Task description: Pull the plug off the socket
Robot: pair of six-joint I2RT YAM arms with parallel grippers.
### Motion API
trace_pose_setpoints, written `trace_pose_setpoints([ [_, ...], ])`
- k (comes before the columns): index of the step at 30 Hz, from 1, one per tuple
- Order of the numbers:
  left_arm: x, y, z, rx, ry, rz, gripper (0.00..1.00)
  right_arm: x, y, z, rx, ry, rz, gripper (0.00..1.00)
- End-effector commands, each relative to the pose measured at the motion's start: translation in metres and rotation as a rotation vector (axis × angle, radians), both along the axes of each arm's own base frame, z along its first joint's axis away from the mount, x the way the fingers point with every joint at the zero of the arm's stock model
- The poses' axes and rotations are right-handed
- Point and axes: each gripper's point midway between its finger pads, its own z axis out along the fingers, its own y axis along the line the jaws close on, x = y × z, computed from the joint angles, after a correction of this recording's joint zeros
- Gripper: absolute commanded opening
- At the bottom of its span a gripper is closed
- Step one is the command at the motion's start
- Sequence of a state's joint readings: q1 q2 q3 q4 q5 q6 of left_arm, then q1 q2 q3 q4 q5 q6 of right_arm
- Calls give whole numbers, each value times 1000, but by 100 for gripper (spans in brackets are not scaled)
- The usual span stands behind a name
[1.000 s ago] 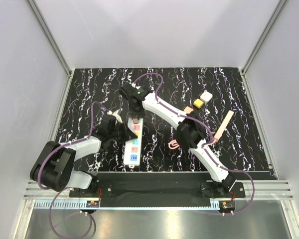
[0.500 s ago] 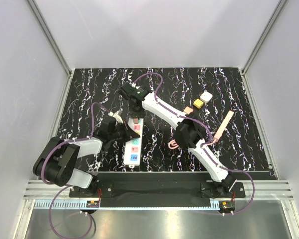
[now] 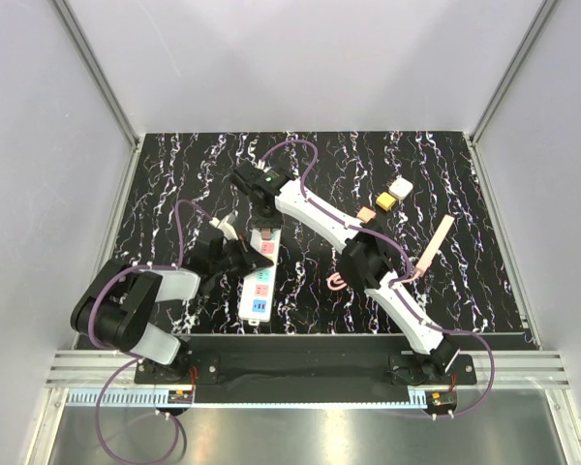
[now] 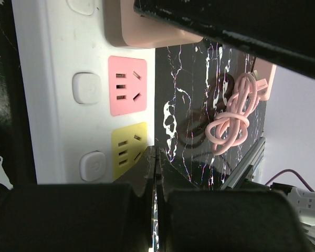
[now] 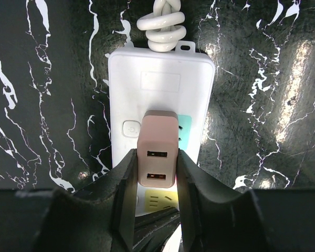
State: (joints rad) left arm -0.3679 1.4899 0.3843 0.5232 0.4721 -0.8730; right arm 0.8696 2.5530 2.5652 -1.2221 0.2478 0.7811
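The white power strip (image 3: 256, 293) lies left of the table's middle, its colored outlet patches facing up. A pink plug (image 5: 157, 157) with two USB ports sits in its far outlet, next to a teal patch. My right gripper (image 5: 156, 155) has a finger pressed on each side of the plug, seen from above over the strip's far end (image 3: 264, 231). My left gripper (image 4: 156, 157) is shut and empty, its tips on the strip's edge beside the yellow patch (image 4: 129, 148); from above it sits at the strip's left side (image 3: 244, 258). The strip's bundled white cord (image 5: 161, 23) lies at the far end.
A coiled pink cable (image 3: 337, 282) lies right of the strip, under the right arm, and also shows in the left wrist view (image 4: 231, 118). A white and a yellow cube adapter (image 3: 393, 194), a small orange piece (image 3: 365, 213) and a pink stick (image 3: 435, 242) lie at the right.
My left arm's elbow has swung right and its gripper has shifted slightly along the strip's left side. The right gripper stays on the plug.
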Motion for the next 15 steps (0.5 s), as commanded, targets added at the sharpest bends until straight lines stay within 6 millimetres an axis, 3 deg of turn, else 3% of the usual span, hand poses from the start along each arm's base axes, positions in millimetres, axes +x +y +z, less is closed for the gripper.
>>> trace_pose_setpoints([
  [1, -40, 33, -66, 186, 209, 34, 0, 9, -1, 43, 31, -95, -22, 0],
  [10, -39, 33, -67, 193, 211, 28, 0, 6, 2, 66, 61, -127, -24, 0],
  [15, -39, 30, -63, 165, 201, 26, 0, 0, 1, 68, 76, -102, -23, 0],
])
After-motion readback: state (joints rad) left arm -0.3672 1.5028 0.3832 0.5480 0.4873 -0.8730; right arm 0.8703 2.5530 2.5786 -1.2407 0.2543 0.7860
